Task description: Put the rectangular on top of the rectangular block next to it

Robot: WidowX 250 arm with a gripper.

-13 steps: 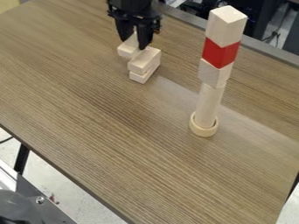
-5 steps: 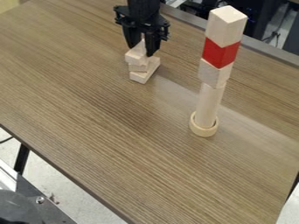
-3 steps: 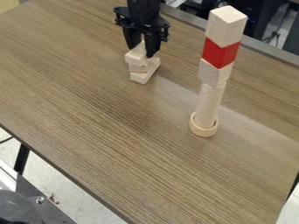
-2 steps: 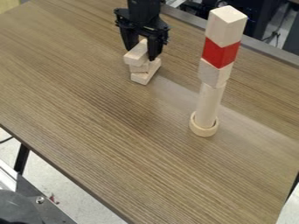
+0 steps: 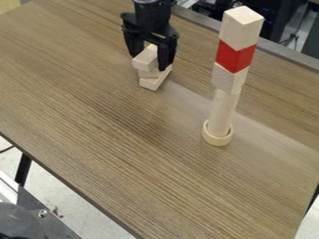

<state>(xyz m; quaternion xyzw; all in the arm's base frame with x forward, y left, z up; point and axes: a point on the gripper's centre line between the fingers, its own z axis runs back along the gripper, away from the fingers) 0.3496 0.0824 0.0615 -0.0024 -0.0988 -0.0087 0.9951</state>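
A: Item one, the gripper?
B: Gripper (image 5: pixel 149 63), black, at the far part of the table (image 5: pixel 118 121). Fingers spread, one to each side of the top block; whether either touches it, I cannot tell. In the frames from about a second ago they stood closer together about that block. The tips now hang somewhat lower in the view.

A: Item two, the block being placed?
B: Top block (image 5: pixel 144 61), pale wood, rectangular, lying on the middle block (image 5: pixel 147 73), between the spread fingers. In the earliest frame it was pinched in the gripper, beside and behind the pile; now it crowns the pile.

A: The pieces beneath?
B: Two, pale wood. The middle block rests on the bottom block (image 5: pixel 149 85), turned at an angle to it; in the earliest frame these two lay nearly in line. The bottom block lies flat on the table.

A: Item three, the tower?
B: Standing apart, unchanged throughout. From the base: wooden ring (image 5: pixel 216 140), with an upright cylinder (image 5: pixel 222 112) set in it; then a pale cube (image 5: pixel 225 79), a red cube (image 5: pixel 234 57), and a tall pale block (image 5: pixel 240 29) uppermost.
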